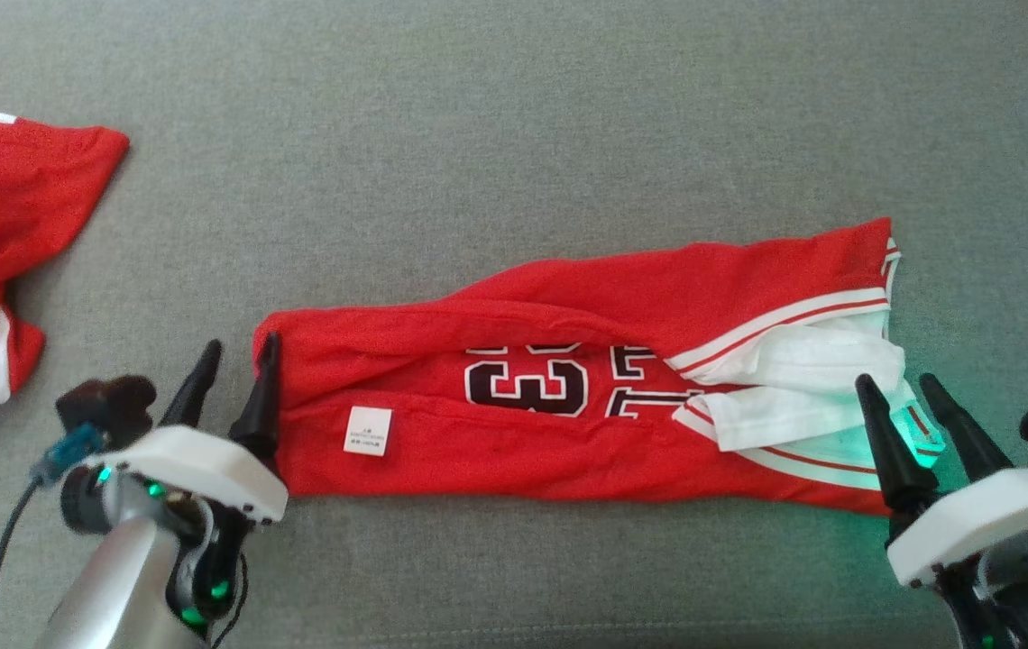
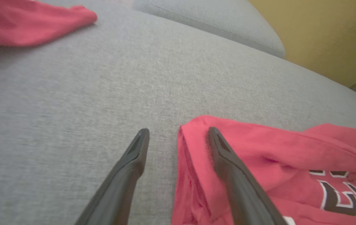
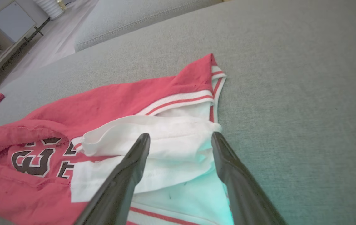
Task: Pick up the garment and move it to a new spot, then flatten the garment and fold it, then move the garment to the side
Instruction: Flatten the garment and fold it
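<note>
The garment [image 1: 568,397] is a red jersey with white trim and dark numbers, lying folded into a long band across the grey cushion [image 1: 514,135]. My left gripper [image 1: 241,358] stands open at its left end, one finger over the red cloth [image 2: 259,162], the other over bare cushion, with nothing held. The left gripper [image 2: 178,132] straddles the cloth's edge in the left wrist view. At the right end my right gripper [image 1: 900,386] is open above the white sleeves [image 3: 171,140]. The right gripper [image 3: 180,137] holds nothing between its fingers.
Another red and white garment [image 1: 0,234] lies bunched at the far left of the cushion. A second cushion [image 3: 128,18] and floor with a shelf unit [image 3: 0,34] lie beyond. A yellow wall [image 2: 328,34] stands behind the cushion's edge.
</note>
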`<state>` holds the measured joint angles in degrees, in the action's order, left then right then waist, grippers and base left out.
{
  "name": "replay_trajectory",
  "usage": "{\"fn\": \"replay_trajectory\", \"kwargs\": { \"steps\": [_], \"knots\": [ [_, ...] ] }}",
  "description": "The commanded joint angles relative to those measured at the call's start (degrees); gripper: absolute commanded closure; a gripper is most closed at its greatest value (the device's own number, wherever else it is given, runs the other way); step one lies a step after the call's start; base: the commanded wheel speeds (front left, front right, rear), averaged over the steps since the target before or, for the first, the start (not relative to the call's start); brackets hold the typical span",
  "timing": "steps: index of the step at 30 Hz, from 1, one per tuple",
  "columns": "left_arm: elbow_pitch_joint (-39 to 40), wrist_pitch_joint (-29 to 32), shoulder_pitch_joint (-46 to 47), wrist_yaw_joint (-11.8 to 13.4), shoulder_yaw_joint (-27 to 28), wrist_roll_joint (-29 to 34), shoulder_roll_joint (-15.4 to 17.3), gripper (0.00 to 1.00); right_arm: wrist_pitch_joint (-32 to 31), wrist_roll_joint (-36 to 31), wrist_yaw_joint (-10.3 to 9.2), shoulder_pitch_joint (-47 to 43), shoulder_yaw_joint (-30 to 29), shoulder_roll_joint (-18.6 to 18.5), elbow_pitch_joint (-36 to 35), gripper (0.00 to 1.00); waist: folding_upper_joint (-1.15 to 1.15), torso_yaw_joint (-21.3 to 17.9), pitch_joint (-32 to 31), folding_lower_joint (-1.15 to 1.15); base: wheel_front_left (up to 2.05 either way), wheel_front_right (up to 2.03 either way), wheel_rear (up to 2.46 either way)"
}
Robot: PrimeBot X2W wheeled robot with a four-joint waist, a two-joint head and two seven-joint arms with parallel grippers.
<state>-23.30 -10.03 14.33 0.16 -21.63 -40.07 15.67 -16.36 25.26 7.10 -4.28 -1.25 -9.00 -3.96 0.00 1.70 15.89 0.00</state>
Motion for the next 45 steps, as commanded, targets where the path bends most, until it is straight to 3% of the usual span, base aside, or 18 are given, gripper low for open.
{"fn": "replay_trajectory", "kwargs": {
  "steps": [1,7,13,34,45],
  "knots": [
    [2.9,-2.3,-0.6,1.8,2.1,2.3,2.1,0.0,1.2,-2.1,0.39,-0.5,0.3,0.2,-3.7,0.0,0.0,-0.2,-0.6,0.0,0.0,0.0,0.0],
    [12.4,-4.8,-5.7,8.4,4.2,9.3,1.6,0.0,7.9,-7.7,0.39,-0.4,-0.2,1.7,-9.4,0.0,0.0,-0.5,-2.5,0.0,0.0,0.0,0.0],
    [22.6,-4.9,-9.5,10.9,5.3,15.5,0.4,0.0,12.0,-12.2,0.39,1.0,1.1,1.9,-12.9,0.0,0.0,-0.2,-4.3,0.0,0.0,0.0,0.0],
    [25.3,-4.6,-11.3,12.5,3.8,17.6,0.0,0.0,12.8,-12.2,0.39,1.1,1.9,3.3,-9.7,0.0,0.0,0.2,-4.6,0.0,0.0,0.0,0.0],
    [24.3,-4.6,-7.2,10.4,2.9,16.8,-1.3,0.0,8.5,-11.8,0.39,5.6,-4.2,2.2,6.0,0.0,0.0,2.6,-0.1,0.0,0.0,0.0,0.0]
  ]
}}
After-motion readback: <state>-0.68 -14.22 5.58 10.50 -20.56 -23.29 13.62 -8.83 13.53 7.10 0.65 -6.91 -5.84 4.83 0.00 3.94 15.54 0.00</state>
